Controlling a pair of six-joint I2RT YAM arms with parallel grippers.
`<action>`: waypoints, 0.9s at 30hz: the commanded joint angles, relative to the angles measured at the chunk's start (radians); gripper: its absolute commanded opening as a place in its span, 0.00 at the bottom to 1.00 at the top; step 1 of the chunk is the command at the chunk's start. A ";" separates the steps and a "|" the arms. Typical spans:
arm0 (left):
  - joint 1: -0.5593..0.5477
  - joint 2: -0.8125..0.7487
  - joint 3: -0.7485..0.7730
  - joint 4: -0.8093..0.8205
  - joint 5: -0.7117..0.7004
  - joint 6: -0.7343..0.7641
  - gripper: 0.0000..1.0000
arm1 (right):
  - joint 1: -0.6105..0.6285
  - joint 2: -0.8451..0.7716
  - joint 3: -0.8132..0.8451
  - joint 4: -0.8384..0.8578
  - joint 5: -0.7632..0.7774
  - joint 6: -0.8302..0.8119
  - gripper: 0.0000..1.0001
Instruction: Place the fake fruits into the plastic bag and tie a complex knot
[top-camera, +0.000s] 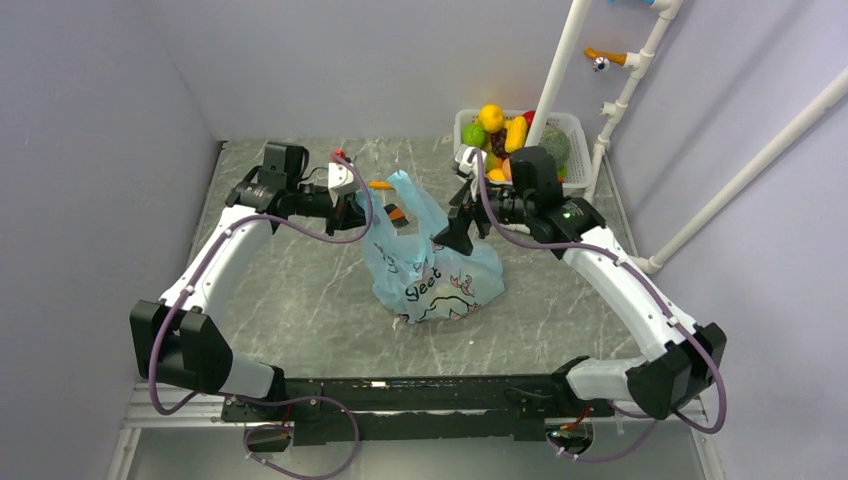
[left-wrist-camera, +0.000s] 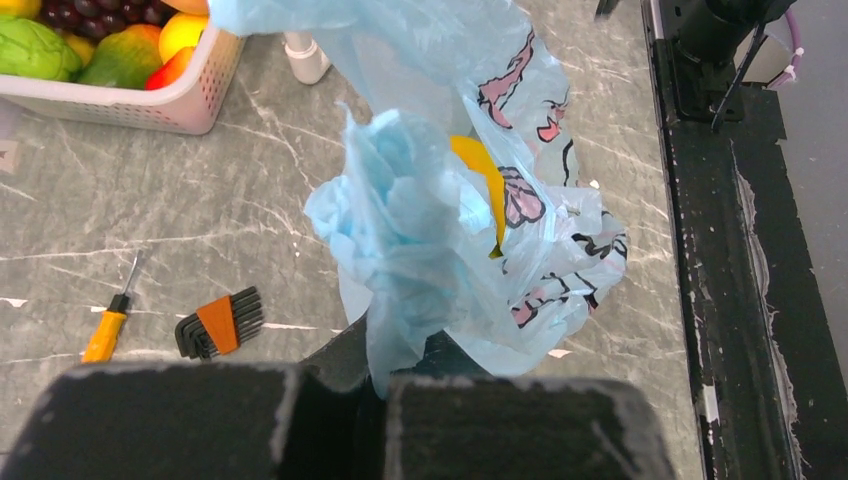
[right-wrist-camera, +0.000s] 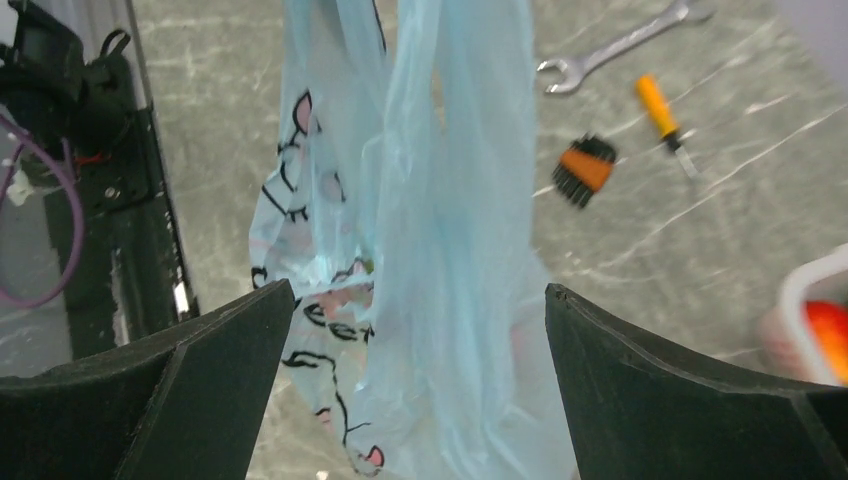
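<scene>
Left pincer (left-wrist-camera: 385, 385) clamped on a bunched strip of the plastic bag (top-camera: 440, 275), holding that side up. The bag's body rests on the tabletop (top-camera: 300, 290) between the arms. Right pincer (right-wrist-camera: 418, 300) wide apart, plastic hanging between its fingers, ungripped. One yellow fruit (left-wrist-camera: 482, 170) shows inside the bag — other fruits (top-camera: 500, 130) sit in the white basket (top-camera: 577, 128), back right.

- Grey marbled bench (top-camera: 300, 300)
- Blue plastic bag (top-camera: 440, 285), its bottom resting mid-bench
- White basket (left-wrist-camera: 150, 100) of fruits (top-camera: 491, 117), far right
- Orange screwdriver (left-wrist-camera: 108, 330), hex keys (left-wrist-camera: 220, 322), wrench (right-wrist-camera: 620, 45) lying near together
</scene>
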 joint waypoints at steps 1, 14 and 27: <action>-0.024 -0.002 0.052 -0.047 -0.017 0.081 0.00 | -0.007 0.008 -0.058 0.018 -0.070 0.040 1.00; -0.139 0.019 0.097 -0.110 -0.178 0.126 0.00 | -0.034 0.159 -0.113 0.217 -0.170 0.059 0.99; -0.141 0.025 0.150 -0.214 -0.149 0.157 0.20 | -0.036 0.224 -0.109 0.215 -0.362 0.045 0.23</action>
